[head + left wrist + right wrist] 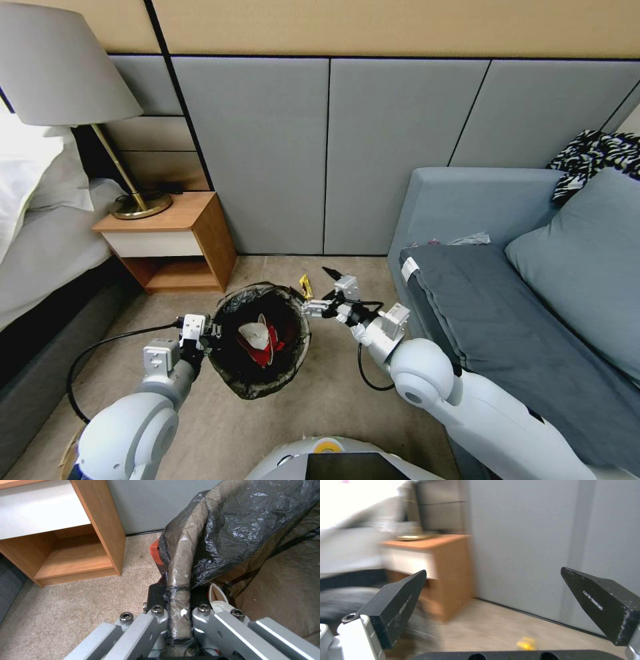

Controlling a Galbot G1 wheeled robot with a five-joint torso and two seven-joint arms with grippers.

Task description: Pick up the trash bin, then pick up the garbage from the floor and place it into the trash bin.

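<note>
The trash bin (pixel 248 383), lined with a crinkled black bag, is in front of me in the head view, with red-and-white garbage (pixel 259 339) lying inside it. My left gripper (pixel 205 333) is shut on the bin's left rim. In the left wrist view that bag-covered rim (pixel 180 580) runs between the closed left gripper (pixel 180 616). My right gripper (pixel 320 291) is open just right of the bin's far rim, holding nothing. A yellow wrapper (pixel 305 287) lies on the carpet close beside it. The right wrist view shows the right gripper (pixel 496 592) spread wide above the yellow wrapper (pixel 526 643).
A wooden nightstand (pixel 175 245) with a lamp (pixel 63 73) stands at the back left beside a bed (pixel 47 247). A grey sofa (pixel 533 300) runs along the right. Grey wall panels (pixel 320 153) close off the back. Carpet lies open between nightstand and sofa.
</note>
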